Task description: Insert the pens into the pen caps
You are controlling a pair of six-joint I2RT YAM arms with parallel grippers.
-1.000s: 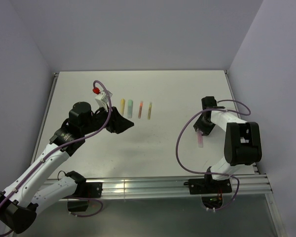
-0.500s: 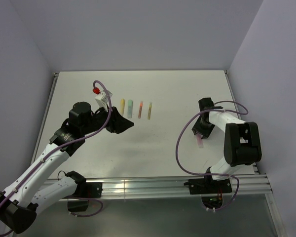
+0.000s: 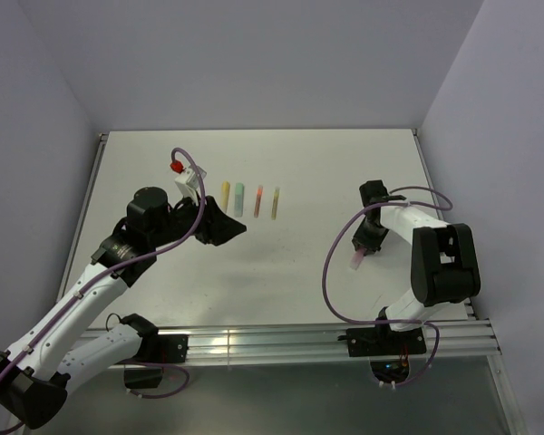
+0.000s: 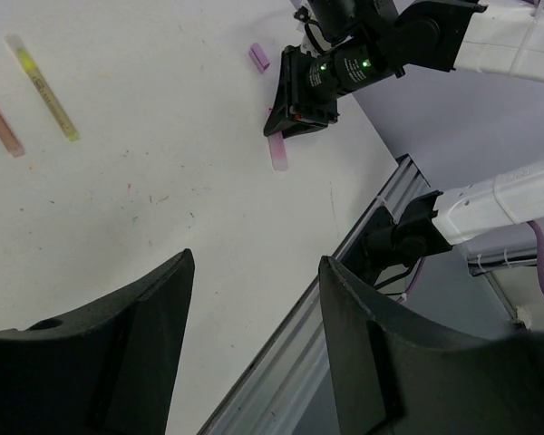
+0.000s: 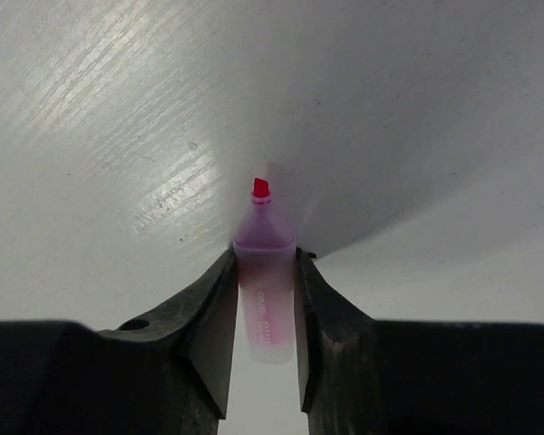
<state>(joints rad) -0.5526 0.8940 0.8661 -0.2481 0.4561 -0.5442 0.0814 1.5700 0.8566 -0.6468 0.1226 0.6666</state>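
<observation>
My right gripper (image 5: 265,258) is shut on a pink-purple pen (image 5: 265,290) whose bare red tip points along the table, away from the near left. In the top view this gripper (image 3: 361,246) sits at the right, and the pen (image 3: 354,261) sticks out toward the near left. A purple pen cap (image 4: 259,57) lies just beyond it. Four pens lie in a row at mid-table: yellow-orange (image 3: 225,191), mint-teal (image 3: 238,195), orange-red (image 3: 258,199) and yellow (image 3: 276,202). My left gripper (image 3: 234,227) is open and empty, just near of the row. The other caps are not visible.
The table's near edge is an aluminium rail (image 3: 281,340), which also shows in the left wrist view (image 4: 344,263). The right arm's purple cable (image 3: 329,272) loops over the table. Grey walls close in the back and both sides.
My right gripper has shifted a little to the left and swung the pink-purple pen's blunt end from pointing toward the near edge to pointing near-left. The left arm has not moved.
</observation>
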